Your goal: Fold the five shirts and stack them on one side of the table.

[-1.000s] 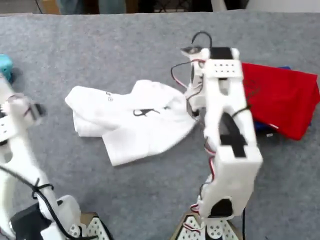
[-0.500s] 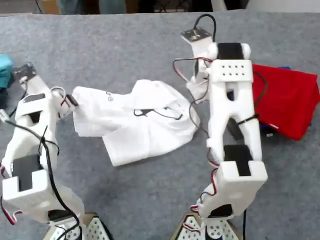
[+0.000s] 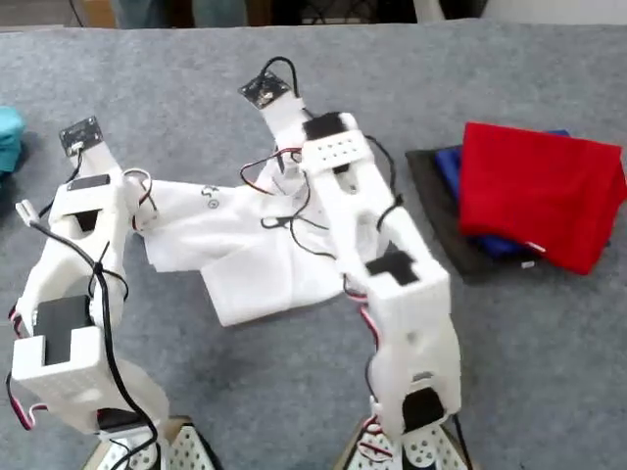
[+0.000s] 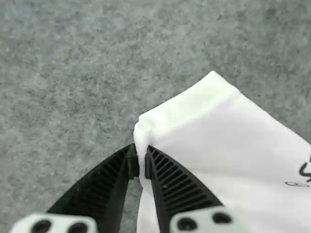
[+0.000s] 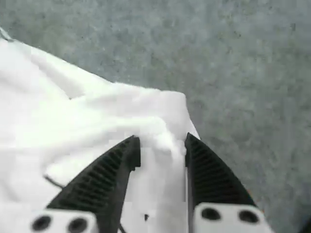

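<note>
- The loose shirt [image 3: 257, 269] lies in the middle of the bench [image 3: 196, 88], just ahead of my two arms.
- The stack of folded shirts [image 3: 539, 201] sits on the bench's right side, apart from the loose shirt.
- My left tool [image 4: 139, 160] is at the loose shirt's left edge, pinching it.
- My right tool [image 5: 160, 145] is at its far edge, straddling a fold.

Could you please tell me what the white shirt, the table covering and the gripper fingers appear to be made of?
White shirt: soft matte knit cloth, likely cotton; it folds and bunches limply.
Table covering: grey felt or short-pile carpet, judging by its fuzzy, speckled surface.
Fingers of the left gripper: hard matte black plastic, possibly printed, with ribbed inner faces.
</note>
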